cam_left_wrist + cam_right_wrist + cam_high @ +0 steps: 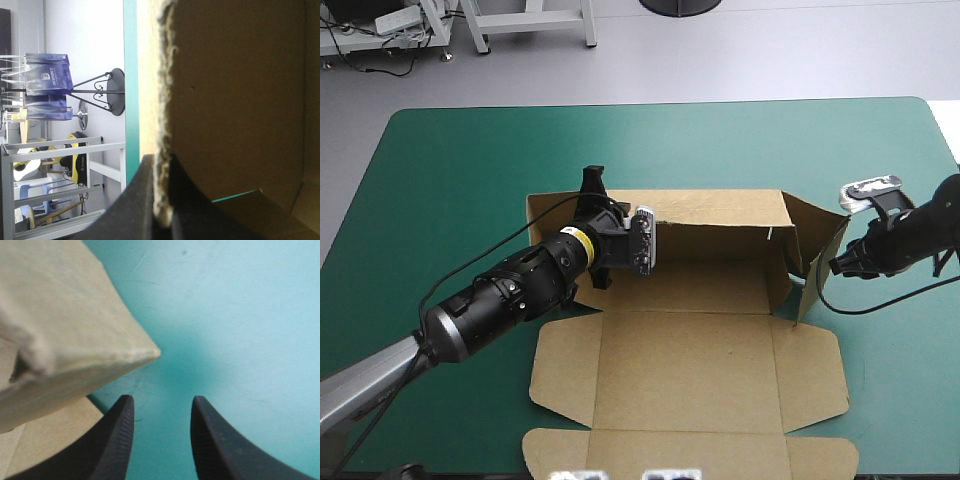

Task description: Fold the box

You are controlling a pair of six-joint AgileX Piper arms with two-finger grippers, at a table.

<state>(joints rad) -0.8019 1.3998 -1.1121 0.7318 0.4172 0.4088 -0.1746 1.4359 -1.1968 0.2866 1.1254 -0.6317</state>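
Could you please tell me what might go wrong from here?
The left gripper grips the box only by a board edge at its far-left corner, so it could slip or crease. The right gripper is open, not holding the right end flap, which stands tilted and may fall outward.

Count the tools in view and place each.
2. The left tool is shut on an upright edge of the box near its far-left corner; the right tool stands open beside its right end.
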